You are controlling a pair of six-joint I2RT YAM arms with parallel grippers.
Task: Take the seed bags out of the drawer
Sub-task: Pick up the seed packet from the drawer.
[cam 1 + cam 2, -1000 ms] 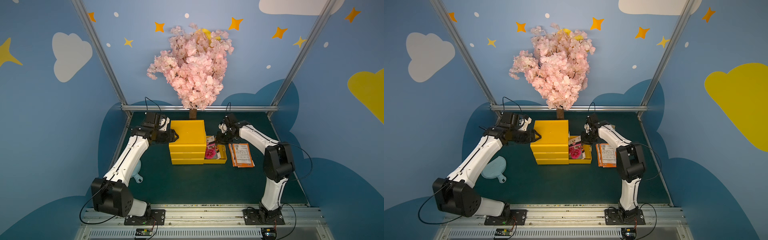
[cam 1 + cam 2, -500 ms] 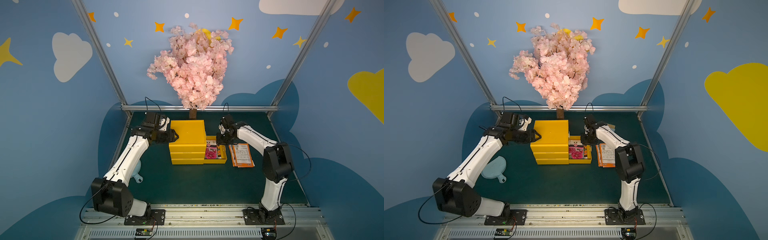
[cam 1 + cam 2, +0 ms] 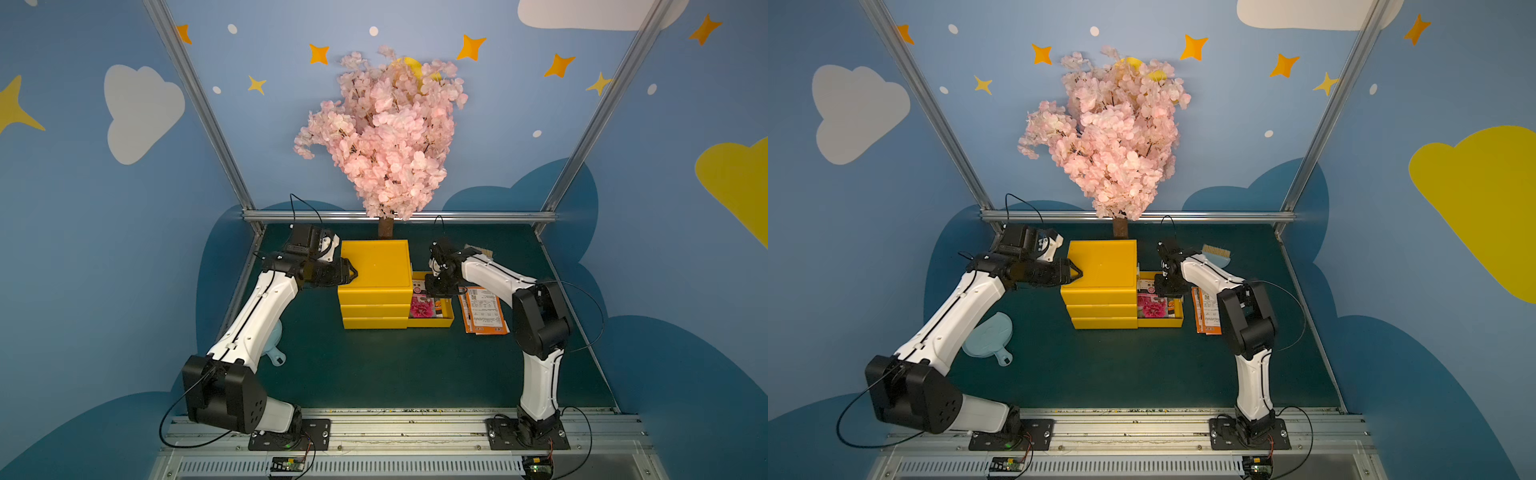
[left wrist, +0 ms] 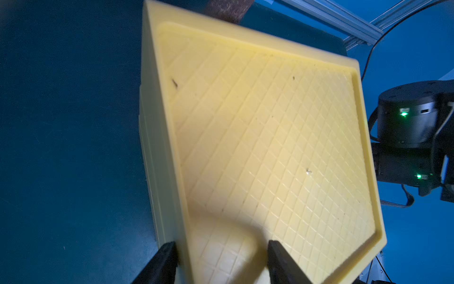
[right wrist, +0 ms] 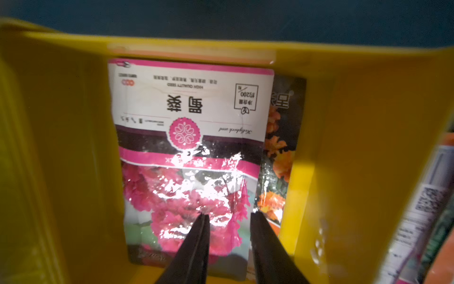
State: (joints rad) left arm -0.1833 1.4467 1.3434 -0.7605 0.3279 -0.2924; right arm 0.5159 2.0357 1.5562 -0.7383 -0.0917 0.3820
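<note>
Seed bags, two visible in the pulled-out drawer (image 3: 447, 321), just right of centre in both top views: magenta-flower packet (image 5: 186, 159) on top, face up, with an orange-flower packet (image 5: 277, 157) under it that shows only along one long side. More packets (image 3: 484, 311), orange-bordered backs up, lie on the green mat (image 3: 374, 365) just right of the drawer, already out

Right gripper (image 5: 229, 215) hangs inside the drawer over the magenta packet's flower end. Jaws parted, nothing between them, tips close above the film; contact not clear. Left gripper (image 3: 348, 272) sits at the left-hand top edge of the yellow drawer cabinet (image 3: 376, 262). Its wrist view shows the jaws astride that edge, but whether they pinch it or only rest there I cannot tell. Likely bracing the cabinet

Handling, judged:
- Packets thin, light and floppy. Glossy film with strong glare, so probably slippery under hard fingertips.
- Crinkles suggest the film buckles readily rather than breaks. Not fragile, though the contents could shift.
- Lying flat on the drawer floor, so no face to pinch from straight above.
- Best hold: a free edge of the top packet with one jaw slid under, or press and drag to raise a fold.
- Watch for the lower packet coming along, and for the drawer walls crowding the jaws
</note>
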